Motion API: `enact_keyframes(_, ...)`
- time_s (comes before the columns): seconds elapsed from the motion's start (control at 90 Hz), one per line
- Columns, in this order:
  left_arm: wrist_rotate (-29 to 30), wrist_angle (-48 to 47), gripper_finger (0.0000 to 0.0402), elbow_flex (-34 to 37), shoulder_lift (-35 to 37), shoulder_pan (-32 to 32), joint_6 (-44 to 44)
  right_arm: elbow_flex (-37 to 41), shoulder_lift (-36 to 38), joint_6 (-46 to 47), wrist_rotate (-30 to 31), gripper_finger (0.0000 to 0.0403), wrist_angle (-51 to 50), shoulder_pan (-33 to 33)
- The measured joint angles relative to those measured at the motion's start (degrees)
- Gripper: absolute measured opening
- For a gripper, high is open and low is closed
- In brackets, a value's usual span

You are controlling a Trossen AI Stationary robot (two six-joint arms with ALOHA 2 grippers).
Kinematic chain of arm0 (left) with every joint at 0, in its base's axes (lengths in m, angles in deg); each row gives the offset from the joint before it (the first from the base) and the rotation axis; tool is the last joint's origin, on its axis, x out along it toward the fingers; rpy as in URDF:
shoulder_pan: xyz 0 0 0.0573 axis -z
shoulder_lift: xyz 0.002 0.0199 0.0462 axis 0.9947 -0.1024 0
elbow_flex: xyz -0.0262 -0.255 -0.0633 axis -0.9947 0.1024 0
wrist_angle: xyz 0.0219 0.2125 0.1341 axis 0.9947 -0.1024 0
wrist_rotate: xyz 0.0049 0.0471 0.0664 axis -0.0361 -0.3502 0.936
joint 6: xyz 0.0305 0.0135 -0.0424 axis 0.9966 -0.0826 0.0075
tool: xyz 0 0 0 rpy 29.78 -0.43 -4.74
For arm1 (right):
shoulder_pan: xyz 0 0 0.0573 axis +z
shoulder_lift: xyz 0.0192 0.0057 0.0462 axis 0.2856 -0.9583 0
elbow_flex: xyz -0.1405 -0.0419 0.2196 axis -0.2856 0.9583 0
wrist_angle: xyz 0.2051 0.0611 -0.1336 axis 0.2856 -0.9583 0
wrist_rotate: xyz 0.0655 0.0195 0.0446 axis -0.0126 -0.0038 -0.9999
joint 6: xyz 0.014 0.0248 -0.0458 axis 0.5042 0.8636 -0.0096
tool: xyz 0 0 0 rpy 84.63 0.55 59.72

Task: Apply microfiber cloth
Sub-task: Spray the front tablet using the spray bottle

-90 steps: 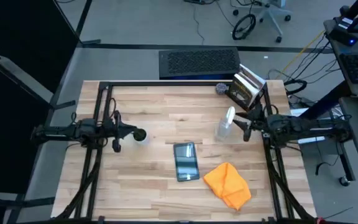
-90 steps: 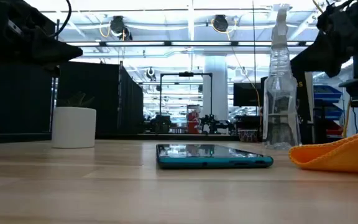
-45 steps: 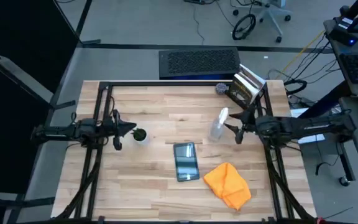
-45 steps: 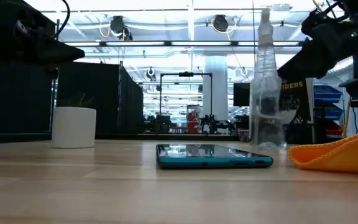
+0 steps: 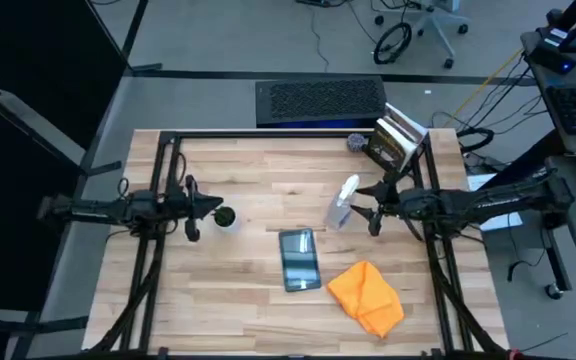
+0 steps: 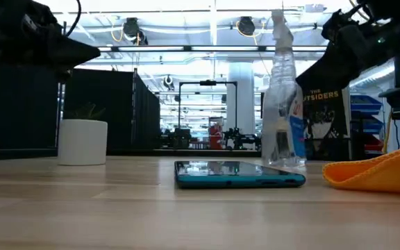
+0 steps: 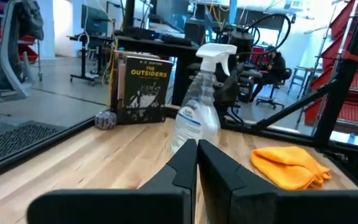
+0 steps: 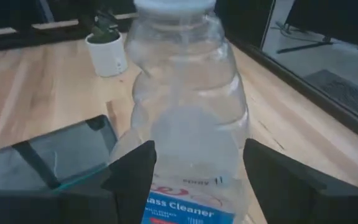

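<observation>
High view: microfiber cloth, bright orange and crumpled in a soft heap, on the wooden table toward the near right corner, touched by neither arm. Just beside it, toward the table's middle, a dark-screened tablet lying flat, apart from the cloth. Beyond the tablet, a clear spray bottle with a white trigger head, upright. Right gripper reaching in from the right side at the bottle, fingers spread wide to either side of its body; right wrist view filled by the bottle between the two dark fingers, actual contact impossible to tell. Left gripper over the left half of the table, well apart from the cloth, fingers pressed together on nothing, as seen in the left wrist view. Right next to its tip, a small plant in a white pot. At the far right corner of the table, a book standing upright, cover reading "The Outsiders", with a small grey ball beside it. Low view: cloth at the right edge, resting on the tabletop, tablet in the centre, bottle behind it.
</observation>
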Motion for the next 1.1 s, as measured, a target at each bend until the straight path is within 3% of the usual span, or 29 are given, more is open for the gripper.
enact_keyframes(0.367,-1.90,2.76,0.0002,-23.38,-38.44,-0.85,3.51,0.00,-1.24,0.28,-0.18,0.0267,1.19,-0.83)
enact_keyframes(0.678,-6.13,8.55,0.0002,-39.86,-68.44,-0.85,5.37,0.00,-1.26,-5.14,-1.21,0.0266,4.15,-0.83)
enact_keyframes(0.867,-8.95,15.37,0.0002,-46.60,-81.06,-0.85,9.20,0.00,-1.26,-5.80,-2.80,0.0272,9.69,-0.83)
enact_keyframes(1.1,-9.03,16.85,0.0002,-53.86,-90.20,-0.85,10.91,0.00,-2.81,-6.88,-0.42,0.0298,12.61,-1.71)
